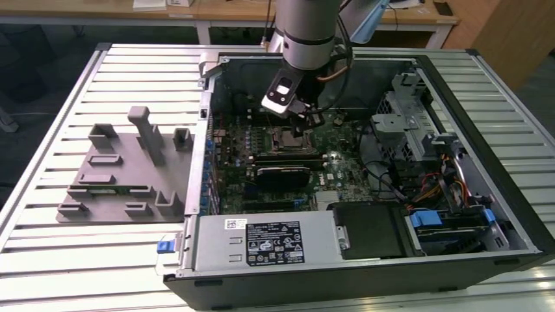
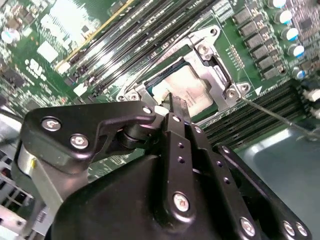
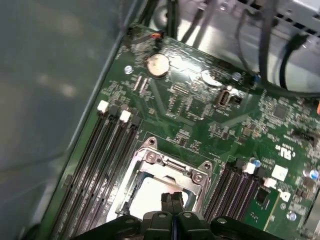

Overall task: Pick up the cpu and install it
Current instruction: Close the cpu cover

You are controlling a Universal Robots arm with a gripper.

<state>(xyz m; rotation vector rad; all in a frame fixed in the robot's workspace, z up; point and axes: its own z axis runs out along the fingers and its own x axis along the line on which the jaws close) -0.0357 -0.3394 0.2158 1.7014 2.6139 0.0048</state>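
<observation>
Where the gripper (image 3: 171, 197) hangs, part of the cpu (image 3: 146, 197) is hidden.

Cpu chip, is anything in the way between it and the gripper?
Nothing visible is. In the first wrist view the gripper is right over the cpu, which lies inside the socket frame.

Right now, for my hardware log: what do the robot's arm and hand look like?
The arm is a silver-grey cylinder with black cables alongside and a white-and-black box at the wrist. The hand is matte black: flat linked plates with silvery screws, narrowing to slim fingers.
</observation>
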